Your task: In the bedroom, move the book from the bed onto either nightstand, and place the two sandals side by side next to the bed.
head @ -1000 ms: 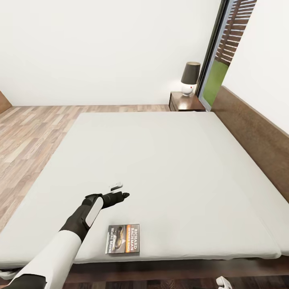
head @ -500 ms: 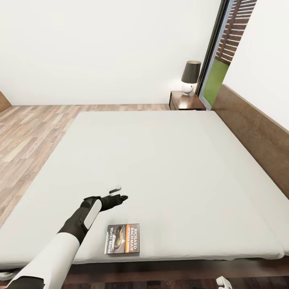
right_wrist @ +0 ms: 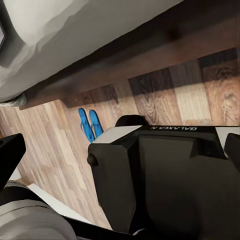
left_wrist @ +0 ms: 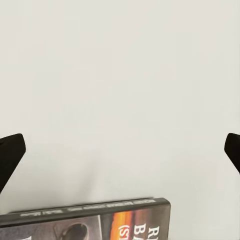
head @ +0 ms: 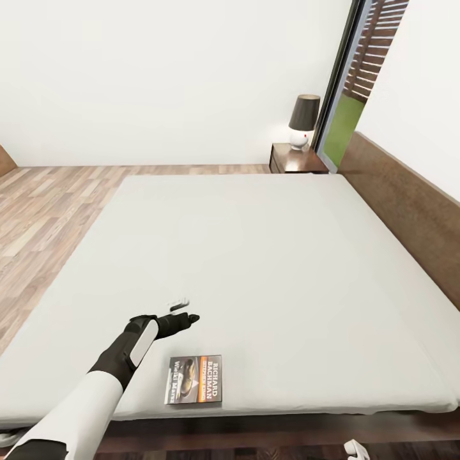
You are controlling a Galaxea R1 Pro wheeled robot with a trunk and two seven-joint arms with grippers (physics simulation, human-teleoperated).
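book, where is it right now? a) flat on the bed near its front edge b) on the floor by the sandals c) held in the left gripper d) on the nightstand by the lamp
a: the book lies flat on the bed near its front edge, just beside the open left gripper.
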